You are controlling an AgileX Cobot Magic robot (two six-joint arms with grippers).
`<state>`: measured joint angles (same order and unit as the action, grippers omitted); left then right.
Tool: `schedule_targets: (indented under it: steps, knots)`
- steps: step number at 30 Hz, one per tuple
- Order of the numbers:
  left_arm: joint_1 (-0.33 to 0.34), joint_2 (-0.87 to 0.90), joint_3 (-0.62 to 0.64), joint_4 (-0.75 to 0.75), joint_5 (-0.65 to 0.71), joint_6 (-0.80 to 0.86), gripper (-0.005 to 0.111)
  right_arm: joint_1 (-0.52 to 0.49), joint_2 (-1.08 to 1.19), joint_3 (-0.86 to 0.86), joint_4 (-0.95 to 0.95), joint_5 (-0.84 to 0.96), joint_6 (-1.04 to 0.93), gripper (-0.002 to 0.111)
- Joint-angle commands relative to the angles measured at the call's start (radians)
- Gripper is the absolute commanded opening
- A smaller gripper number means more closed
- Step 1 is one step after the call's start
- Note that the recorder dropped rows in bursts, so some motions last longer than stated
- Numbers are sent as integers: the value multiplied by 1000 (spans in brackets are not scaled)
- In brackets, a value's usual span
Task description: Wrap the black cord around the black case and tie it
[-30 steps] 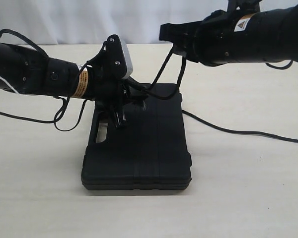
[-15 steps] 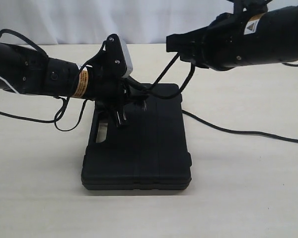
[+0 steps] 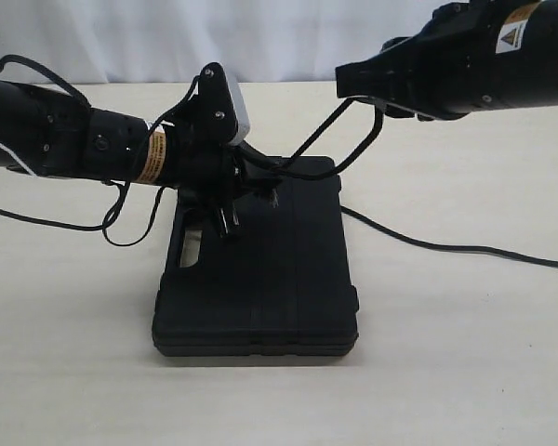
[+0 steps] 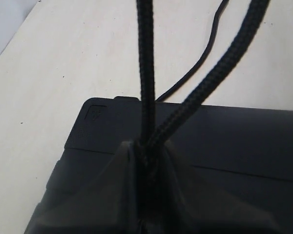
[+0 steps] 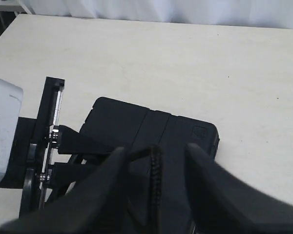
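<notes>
The black case point(image 3: 279, 279) lies flat mid-table, handle slot to the left. My left gripper point(image 3: 260, 181) hovers over its far end and is shut on the black cord point(image 3: 312, 139). In the left wrist view two braided strands of the cord point(image 4: 146, 73) rise from between the closed fingers point(image 4: 129, 165) over the case point(image 4: 234, 141). The strands loop up to my right gripper point(image 3: 342, 82), high at the right. In the right wrist view that gripper point(image 5: 155, 148) is open; the cord point(image 5: 155, 170) runs between its fingers with a gap on each side, above the case point(image 5: 122, 122).
A thin black line point(image 3: 446, 246) trails over the table from the case's right side to the right edge; whether it is cord or cable I cannot tell. Arm cables point(image 3: 121, 223) hang in a loop left of the case. The left wrist's white camera housing point(image 3: 237, 107) sits above the case.
My right gripper has moved right and upward and its jaws have parted, leaving the cord loose between them. The cord loop has widened. The left arm has stayed put.
</notes>
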<state>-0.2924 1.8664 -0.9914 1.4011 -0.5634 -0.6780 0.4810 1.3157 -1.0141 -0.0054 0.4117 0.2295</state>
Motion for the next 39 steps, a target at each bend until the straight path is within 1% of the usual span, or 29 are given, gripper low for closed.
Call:
schedule_targets:
  steps: [1, 2, 3, 4, 7, 9, 11, 12, 16, 18, 20, 23, 25, 27, 30, 32, 35, 37, 39]
  knots:
    - [-3, 1, 0, -2, 4, -10, 0, -6, -13, -10, -33, 9, 22, 65]
    - [-3, 1, 0, -2, 4, -10, 0, -8, -17, -10, -71, 22, 27, 68]
    - [-3, 1, 0, -2, 4, -10, 0, -17, -21, -22, -122, 62, 65, 67]
    - [-3, 1, 0, -2, 4, -10, 0, -30, -21, -37, -167, 109, 115, 65]
    - [-3, 1, 0, -2, 4, -10, 0, -105, -21, -100, -385, 323, 285, 57]
    - [-3, 1, 0, -2, 4, -10, 0, -157, -21, -118, -483, 438, 299, 54]
    - [-3, 1, 0, -2, 4, -7, 0, -205, -19, -118, -548, 524, 250, 53]
    - [-3, 1, 0, -2, 4, -7, 0, -223, -13, -118, -550, 559, 190, 53]
    - [-3, 1, 0, 33, 4, -5, 0, -292, 34, -118, -492, 663, -70, 53]
    - [-3, 1, 0, 85, -4, -5, 0, -306, 62, -118, -455, 680, -187, 53]
    - [-3, 1, 0, 147, -39, -5, 0, -306, 97, -118, -422, 686, -295, 53]
    - [-3, 1, 0, 201, -68, 3, 0, -304, 144, -118, -368, 629, -415, 53]
    - [-3, 1, 0, 217, -73, 10, 0, -304, 177, -118, -384, 585, -477, 53]
    - [-3, 1, 0, 217, -75, 24, 0, -304, 210, -118, -435, 559, -480, 53]
    - [-3, 1, 0, 217, -75, 24, 0, -304, 263, -118, -442, 570, -482, 52]
    - [-3, 1, 0, 217, -75, 31, 0, -304, 305, -118, -430, 595, -518, 47]
    - [-3, 1, 0, 217, -75, 46, 0, -304, 370, -118, -394, 632, -675, 36]
    - [-3, 1, 0, 217, -75, 46, 0, -304, 406, -118, -382, 629, -741, 30]
    - [-3, 1, 0, 217, -75, 50, 0, -304, 446, -118, -377, 595, -785, 29]
